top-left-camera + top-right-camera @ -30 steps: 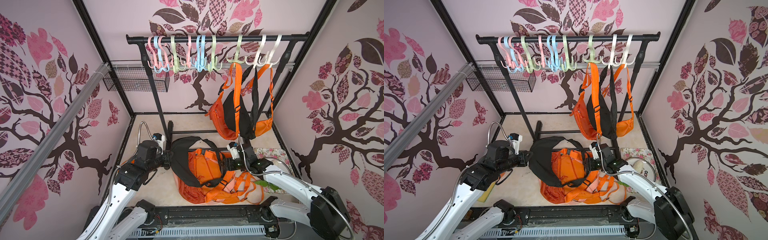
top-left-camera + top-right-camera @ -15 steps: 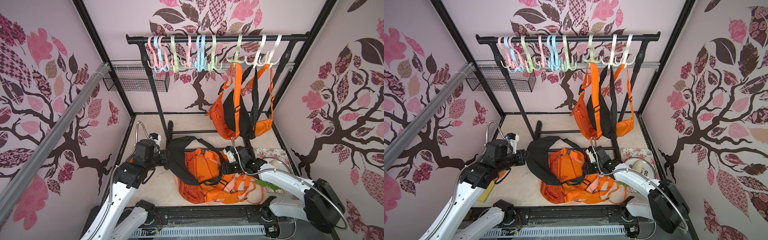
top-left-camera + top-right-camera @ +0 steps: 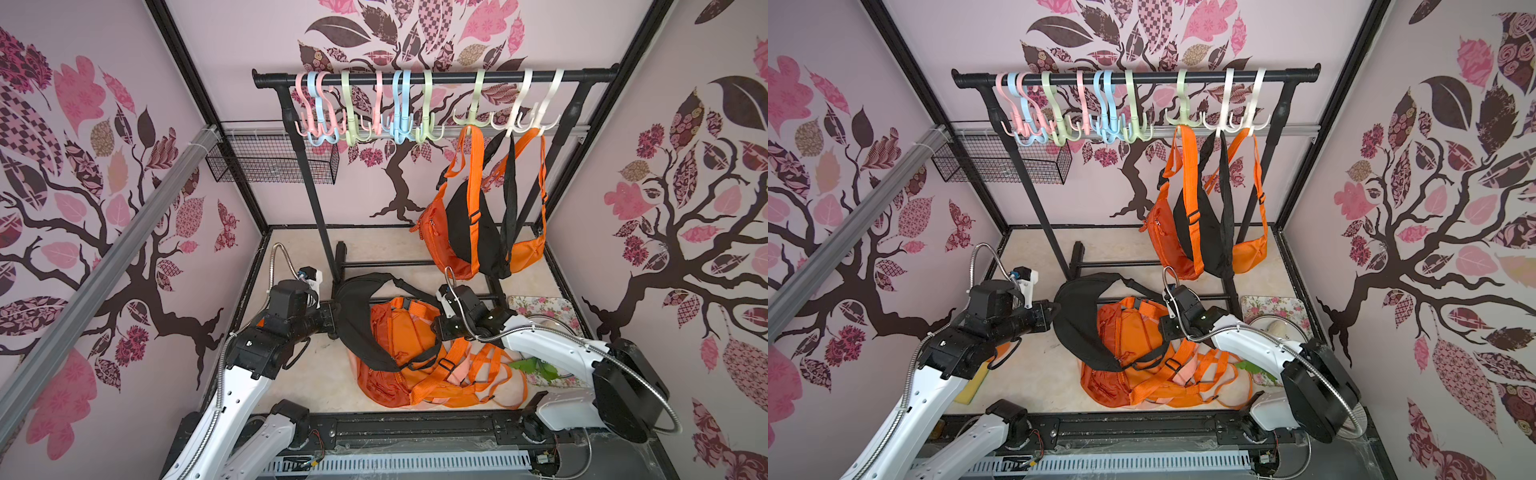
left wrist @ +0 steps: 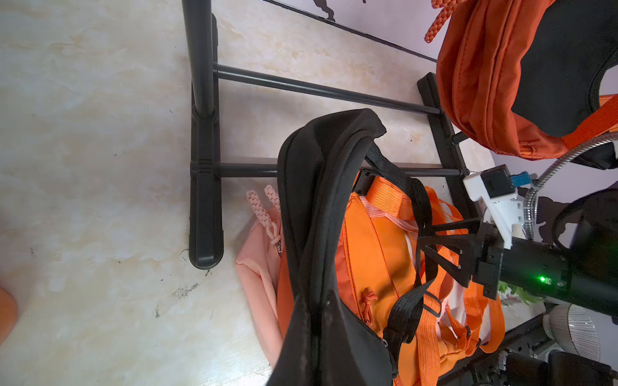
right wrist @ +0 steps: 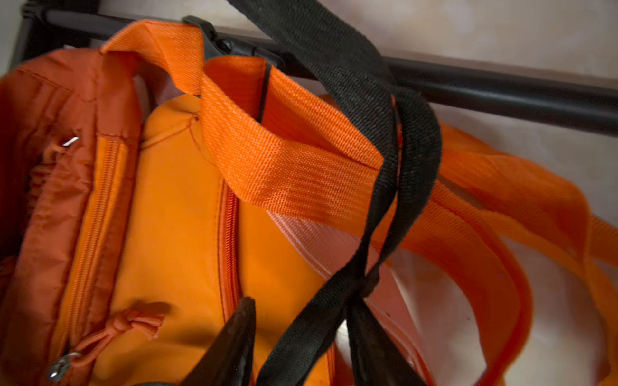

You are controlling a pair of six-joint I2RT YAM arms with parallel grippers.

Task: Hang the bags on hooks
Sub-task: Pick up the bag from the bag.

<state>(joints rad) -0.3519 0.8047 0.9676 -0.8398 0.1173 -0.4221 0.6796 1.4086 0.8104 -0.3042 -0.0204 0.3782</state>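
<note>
In both top views the black bag (image 3: 361, 328) (image 3: 1079, 328) is soft and curved, with a long thin black strap (image 3: 415, 286). It lies low over the table (image 3: 316, 374), on top of a pile of orange bags (image 3: 395, 336), in front of the black rack (image 3: 436, 77). The colored hooks (image 3: 478, 120) hang high above it. My left end effector (image 3: 332, 313) (image 3: 1054, 309) is at the bag's left end. My right end effector (image 3: 434, 330) (image 3: 1163, 326) is at the other side, by the strap.

From my left wrist, the bag (image 4: 311, 200) looks dark and folded, and it rises up out of my left end effector (image 4: 314, 300). My left end effector is clenched tight on the bag's body. The strap (image 4: 411, 190) runs from the bag over the orange bags to my right end effector (image 4: 431, 247), whose jaws sit on either side of it.

From my right wrist, the strap (image 5: 411, 160) is a rough woven band that loops over an orange strap (image 5: 284, 150). It comes down between the fingers (image 5: 240, 334) of my right end effector (image 5: 301, 300). The jaws stand apart, with the strap in the gap, close to one finger.
</note>
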